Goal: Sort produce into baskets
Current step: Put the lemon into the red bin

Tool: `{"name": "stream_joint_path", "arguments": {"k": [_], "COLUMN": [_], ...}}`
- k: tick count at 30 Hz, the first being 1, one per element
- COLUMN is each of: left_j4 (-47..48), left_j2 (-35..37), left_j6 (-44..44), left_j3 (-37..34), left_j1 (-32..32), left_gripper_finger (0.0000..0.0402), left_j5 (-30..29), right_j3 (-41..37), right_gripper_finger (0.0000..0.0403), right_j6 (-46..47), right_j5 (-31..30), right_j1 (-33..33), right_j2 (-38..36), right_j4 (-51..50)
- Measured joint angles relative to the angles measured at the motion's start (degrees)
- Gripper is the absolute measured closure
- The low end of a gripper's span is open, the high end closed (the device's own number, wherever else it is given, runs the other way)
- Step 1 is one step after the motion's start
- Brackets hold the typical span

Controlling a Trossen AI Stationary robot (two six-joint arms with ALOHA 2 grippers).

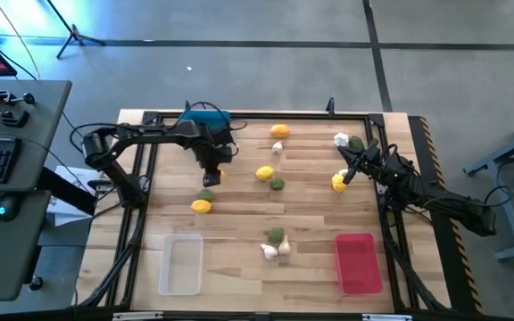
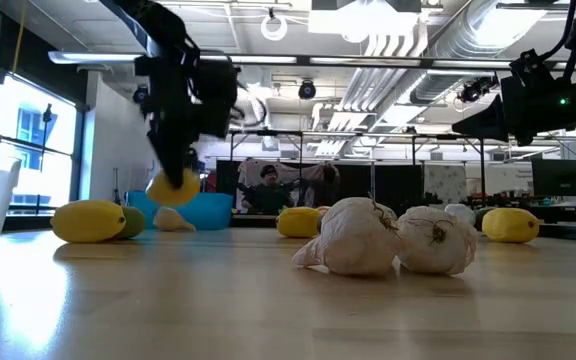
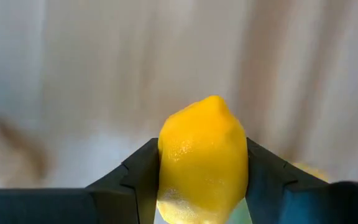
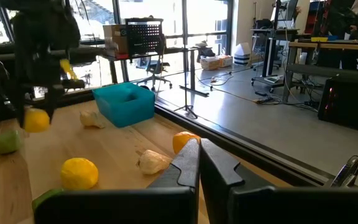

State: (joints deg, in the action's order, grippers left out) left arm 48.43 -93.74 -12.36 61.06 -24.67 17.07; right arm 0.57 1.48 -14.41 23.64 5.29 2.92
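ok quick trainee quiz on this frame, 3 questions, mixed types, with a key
1. True or false: the left tool is open and empty.
2. Which basket lies nearest the left tool? A) blue basket B) red basket C) clear basket
3. Fill in: the right tool has its jaws ____.

Key:
1. False. It is shut on a lemon, held clear of the table.
2. A.
3. Shut, with nothing between them.

A wooden slat table point(image 1: 239, 259) carries scattered lemons point(image 1: 265, 173), green fruits point(image 1: 277, 185) and garlic bulbs point(image 1: 269, 251), with a clear bin point(image 1: 180, 265) near left, red bin point(image 1: 358, 261) near right, blue bin point(image 1: 205, 119) far left.
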Motion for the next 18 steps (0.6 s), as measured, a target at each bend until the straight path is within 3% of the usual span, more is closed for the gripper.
{"name": "stream_joint_path", "arguments": {"k": [3,8,14,18], "left_j4": [-5.3,-25.06,-49.18,-59.11], "left_j2": [2.32,3.27,0.86,-1.19], "left_j6": [4.59,18.67,33.23,39.41], "left_j3": [1.07,1.22,1.22,1.22], "left_j1": [-0.02,0.06,1.03,2.33], "left_gripper_finger": [0.0243,0.0243,0.0243,0.0243], "left_j5": [8.42,21.67,26.58,27.79], "right_j3": [0.01,0.0,0.01,0.01], "right_gripper_finger": [0.0402,0.0402,0.0402,0.0402], "right_j6": [0.01,0.0,0.02,0.0], "right_j5": [0.01,0.01,0.02,-0.04], "right_j1": [0.0,0.0,-0.01,-0.02], "right_j2": [0.01,0.01,0.01,0.01], "right_j4": [0.0,0.0,0.0,0.0]}}
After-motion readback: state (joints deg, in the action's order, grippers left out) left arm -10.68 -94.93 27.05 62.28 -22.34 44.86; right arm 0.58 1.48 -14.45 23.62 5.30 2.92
